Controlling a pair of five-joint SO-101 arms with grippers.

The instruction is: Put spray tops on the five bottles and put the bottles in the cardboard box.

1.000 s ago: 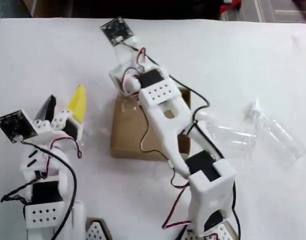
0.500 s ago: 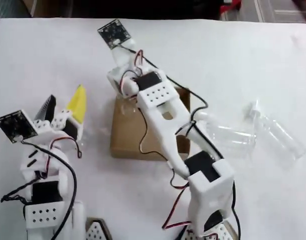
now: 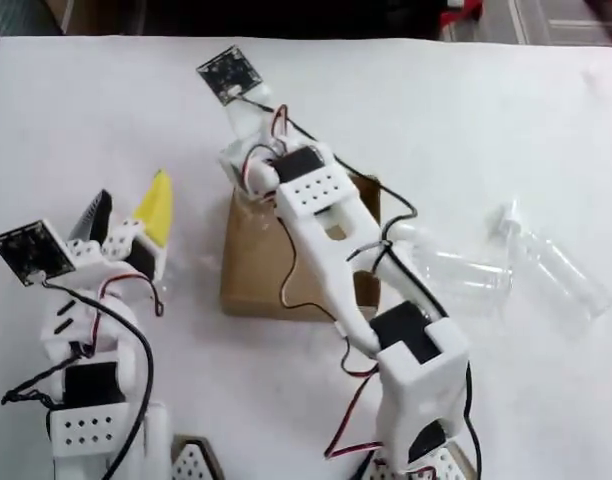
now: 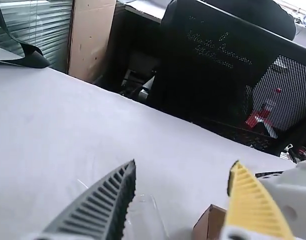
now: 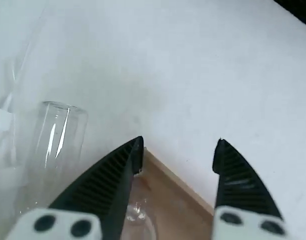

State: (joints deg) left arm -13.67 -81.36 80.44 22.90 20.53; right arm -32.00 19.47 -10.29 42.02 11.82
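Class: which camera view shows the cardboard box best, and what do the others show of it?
The high view: the cardboard box shows most of its outline there, though the right arm crosses it. The left wrist view catches one corner; the right wrist view, one edge.

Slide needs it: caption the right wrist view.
Open right tool above the edge of the cardboard box, a clear bottle alongside.

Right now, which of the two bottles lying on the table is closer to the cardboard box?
The bottle partly under the right arm, lying next to the cardboard box. The other bottle, with a white spray top, lies farther right.
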